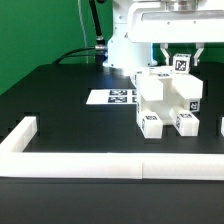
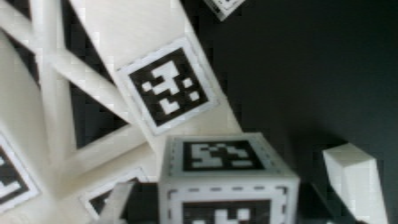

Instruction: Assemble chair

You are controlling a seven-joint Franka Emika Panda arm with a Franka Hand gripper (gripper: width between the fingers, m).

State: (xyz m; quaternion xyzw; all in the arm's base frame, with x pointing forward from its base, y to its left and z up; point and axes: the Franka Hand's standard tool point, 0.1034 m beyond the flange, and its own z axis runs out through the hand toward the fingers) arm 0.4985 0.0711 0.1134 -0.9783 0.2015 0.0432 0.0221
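Note:
The partly built white chair (image 1: 165, 98) lies on its side on the black table, right of centre in the exterior view, its blocky tagged legs (image 1: 151, 122) pointing at the camera. My gripper (image 1: 181, 60) hangs straight above it, its fingers on either side of a small white tagged block (image 1: 181, 65) at the top of the chair. In the wrist view that block (image 2: 222, 165) fills the lower middle, close against the chair's cross-braced frame (image 2: 107, 90) and its tag. The dark fingertips show there on either side of the block. The border wall's right end shows at the exterior view's right edge, and it also shows in the wrist view (image 2: 356, 175).
The marker board (image 1: 110, 97) lies flat to the exterior view's left of the chair. A long white border wall (image 1: 100, 160) runs along the front and turns back at the exterior view's left. The robot's base (image 1: 130, 45) stands behind.

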